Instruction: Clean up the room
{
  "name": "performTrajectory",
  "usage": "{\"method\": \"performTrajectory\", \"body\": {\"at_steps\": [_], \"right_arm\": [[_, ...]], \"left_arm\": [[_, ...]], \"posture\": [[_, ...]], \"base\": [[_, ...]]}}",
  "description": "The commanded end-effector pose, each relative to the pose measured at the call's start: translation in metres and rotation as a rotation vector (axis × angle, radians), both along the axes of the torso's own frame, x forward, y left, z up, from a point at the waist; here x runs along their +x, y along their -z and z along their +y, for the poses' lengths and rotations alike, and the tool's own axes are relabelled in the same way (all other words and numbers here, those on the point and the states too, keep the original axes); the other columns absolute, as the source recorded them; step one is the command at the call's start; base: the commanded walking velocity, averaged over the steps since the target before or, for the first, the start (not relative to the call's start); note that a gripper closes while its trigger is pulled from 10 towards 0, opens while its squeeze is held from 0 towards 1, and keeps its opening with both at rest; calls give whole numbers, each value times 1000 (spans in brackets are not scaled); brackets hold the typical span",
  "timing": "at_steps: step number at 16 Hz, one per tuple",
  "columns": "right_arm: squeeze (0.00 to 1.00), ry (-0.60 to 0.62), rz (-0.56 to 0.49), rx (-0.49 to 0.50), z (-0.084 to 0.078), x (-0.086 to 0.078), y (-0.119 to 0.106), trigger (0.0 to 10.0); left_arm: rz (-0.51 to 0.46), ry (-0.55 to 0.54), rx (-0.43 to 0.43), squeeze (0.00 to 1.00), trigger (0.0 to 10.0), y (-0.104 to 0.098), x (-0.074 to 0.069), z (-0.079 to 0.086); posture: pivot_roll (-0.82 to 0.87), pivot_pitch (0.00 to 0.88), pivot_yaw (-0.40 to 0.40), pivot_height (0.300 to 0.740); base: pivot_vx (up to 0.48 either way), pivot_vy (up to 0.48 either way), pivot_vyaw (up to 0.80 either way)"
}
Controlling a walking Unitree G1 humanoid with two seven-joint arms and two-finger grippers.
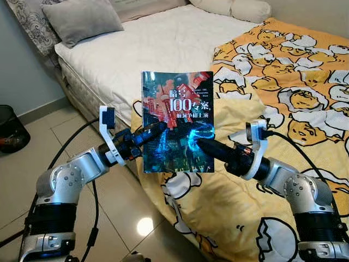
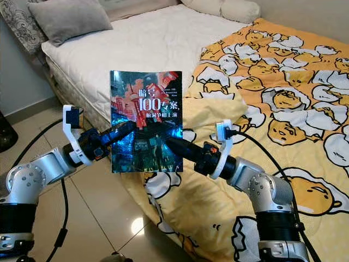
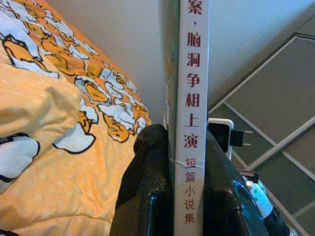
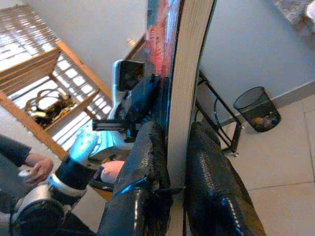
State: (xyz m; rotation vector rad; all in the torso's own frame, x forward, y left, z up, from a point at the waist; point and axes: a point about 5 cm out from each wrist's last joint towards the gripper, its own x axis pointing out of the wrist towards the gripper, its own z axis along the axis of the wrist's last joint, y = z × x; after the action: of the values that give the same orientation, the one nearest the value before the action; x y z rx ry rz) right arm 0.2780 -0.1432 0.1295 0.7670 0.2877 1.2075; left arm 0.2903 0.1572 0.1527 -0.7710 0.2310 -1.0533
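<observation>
Grippers: left gripper (image 1: 157,130) and right gripper (image 1: 204,146) both clamped on one book (image 1: 178,121), each from its own side. Book upright, long axis vertical, cover facing the head camera, held in the air over the edge of the bed (image 1: 163,43) and its yellow duvet (image 1: 294,87).

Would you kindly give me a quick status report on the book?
Left gripper and right gripper both shut on book, one at each side. Book upright, cover facing camera, above bed edge. Nothing in the way.
</observation>
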Motion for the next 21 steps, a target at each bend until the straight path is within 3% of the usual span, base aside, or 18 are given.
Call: {"method": "performTrajectory", "body": {"at_steps": [1,2,3,7,8,9,10,12,13,14,15,19,21], "right_arm": [[1000,57,-18,26,-2,9,-7,10000],[1000,171,8,10,-8,18,-2,10000],[1000,207,17,1,-10,20,0,10000],[1000,638,91,-179,-43,42,25,10000],[1000,702,112,-170,-48,44,25,10000],[365,729,109,-166,-49,44,24,10000],[0,746,90,-181,-47,43,23,10000],[0,771,62,-225,-40,42,23,10000],[0,854,-10,-372,-33,43,26,10000],[0,948,-29,-424,-29,42,27,10000],[0,998,-20,-414,-23,39,28,10000],[0,1025,-68,-429,0,28,24,10000],[0,1061,-136,-530,1,27,24,10000]], "left_arm": [[-7,4,22,0,0,-1,-1,-3],[-16,-26,34,0,0,0,0,-2],[-20,-39,41,0,0,0,0,-2],[-43,-223,120,0,0,0,9,-2],[-31,-267,126,0,0,0,12,-3],[-51,-322,147,0,0,-1,14,-3],[-67,-426,174,0,0,-1,19,-3],[-72,-562,185,0,0,-1,24,-1],[-48,-688,221,0,0,2,27,1],[-28,-722,203,0,8510,3,24,-1],[-14,-743,173,0,10000,3,21,-3],[21,-886,205,0,10000,7,19,9],[19,-905,225,0,10000,8,18,8]], "posture": [[-29,0,39,740],[-28,0,36,740],[-27,0,35,740],[-27,0,35,740],[-26,0,35,740],[-28,0,38,740],[-29,0,38,740],[-31,0,37,740],[-30,0,35,740],[-32,0,35,740],[-28,0,37,740],[-24,0,41,740],[-21,0,40,740]], "base": [[0,0,0],[0,0,0],[0,0,0],[0,0,0],[0,0,0],[0,0,0],[0,0,0],[0,0,0],[0,0,0],[0,0,0],[0,0,0],[0,0,0],[0,0,0]]}}
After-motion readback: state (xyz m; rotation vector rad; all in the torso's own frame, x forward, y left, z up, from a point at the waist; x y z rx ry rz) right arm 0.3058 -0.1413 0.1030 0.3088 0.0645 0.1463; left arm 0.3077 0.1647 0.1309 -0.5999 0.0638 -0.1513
